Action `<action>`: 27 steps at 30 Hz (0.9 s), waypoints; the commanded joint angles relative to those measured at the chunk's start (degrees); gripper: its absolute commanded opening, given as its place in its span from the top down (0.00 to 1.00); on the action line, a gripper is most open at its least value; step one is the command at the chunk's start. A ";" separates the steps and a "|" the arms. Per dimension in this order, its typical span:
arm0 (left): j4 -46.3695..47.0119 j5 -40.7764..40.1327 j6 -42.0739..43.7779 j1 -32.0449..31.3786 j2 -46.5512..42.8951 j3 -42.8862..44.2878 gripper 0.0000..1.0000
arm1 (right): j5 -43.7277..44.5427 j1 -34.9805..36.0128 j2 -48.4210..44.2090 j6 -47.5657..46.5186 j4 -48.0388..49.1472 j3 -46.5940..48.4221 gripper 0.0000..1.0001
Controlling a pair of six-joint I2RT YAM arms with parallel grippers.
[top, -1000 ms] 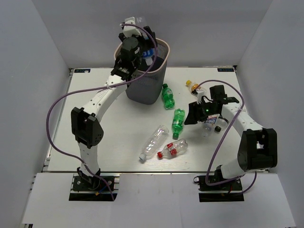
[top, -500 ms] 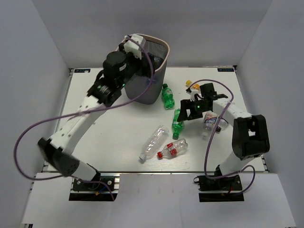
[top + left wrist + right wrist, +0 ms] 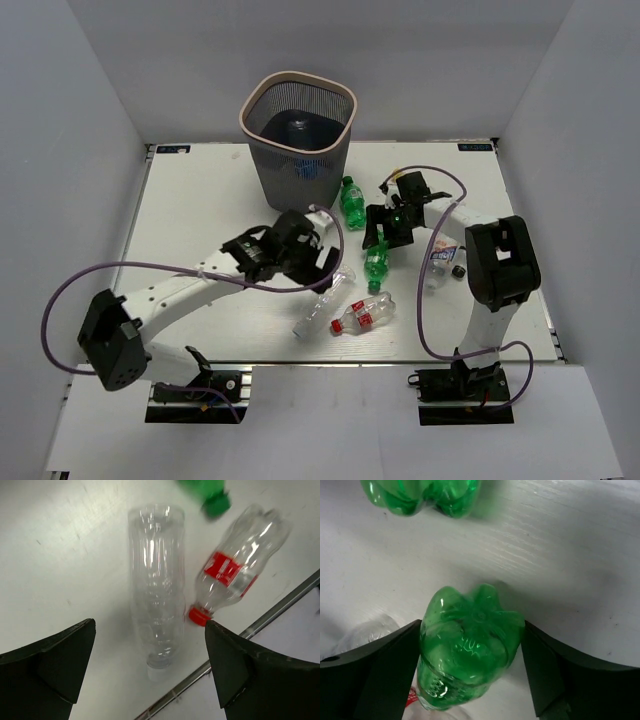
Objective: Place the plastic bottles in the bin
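Bottles (image 3: 365, 313) lie scattered on the white table (image 3: 200, 200). Only the overhead view places them against the bin (image 3: 300, 180), which stands at the far edge, well apart from both grippers, with a bluish shape (image 3: 298, 125) dim in its bottom. That view shows the left gripper (image 3: 322, 268) low over the table's middle and the right gripper (image 3: 385, 228) just to its right, but not how their jaws stand. The left wrist view does: its fingers (image 3: 55, 665) are spread wide and empty over a clear bottle (image 3: 155, 605) lying flat. A red-labelled bottle (image 3: 232, 572) is angled beside it, red cap almost touching. The right wrist view shows that gripper's fingers (image 3: 555, 675) also wide apart, flanking the base of a green bottle (image 3: 472, 630) that lies on the table; whether they touch it I cannot tell. A second green bottle (image 3: 420, 495) lies just beyond, nearer the bin. Overhead alone shows a dark-capped bottle (image 3: 438, 262) by the right arm.
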 commanded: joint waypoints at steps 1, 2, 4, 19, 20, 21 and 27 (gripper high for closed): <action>-0.33 -5.57 -5.31 -3.20 0.95 -2.83 0.00 | 4.54 0.66 1.08 2.23 1.18 0.45 0.20; 0.38 -6.45 -5.31 -3.73 1.75 -3.54 0.00 | 4.63 0.66 0.82 2.06 1.45 0.09 0.25; 1.79 -9.44 -5.84 -4.88 3.33 -4.95 0.00 | 4.98 0.48 -0.75 1.88 1.80 -1.05 0.41; 14.44 -13.92 -6.37 -9.10 13.96 -9.52 0.00 | -1.95 -1.98 -28.35 -11.83 4.94 6.84 1.00; 14.45 -13.93 -6.89 -9.62 14.49 -9.52 0.00 | -2.39 -1.89 -28.71 -11.22 5.75 7.81 1.00; 15.23 -13.93 -6.89 -9.63 14.50 -10.22 0.00 | -2.92 -1.89 -29.41 -10.69 6.63 10.09 1.00; 18.92 -14.46 -7.50 -10.24 16.78 -13.65 0.10 | -6.35 -1.54 -26.18 -3.05 19.36 22.82 1.00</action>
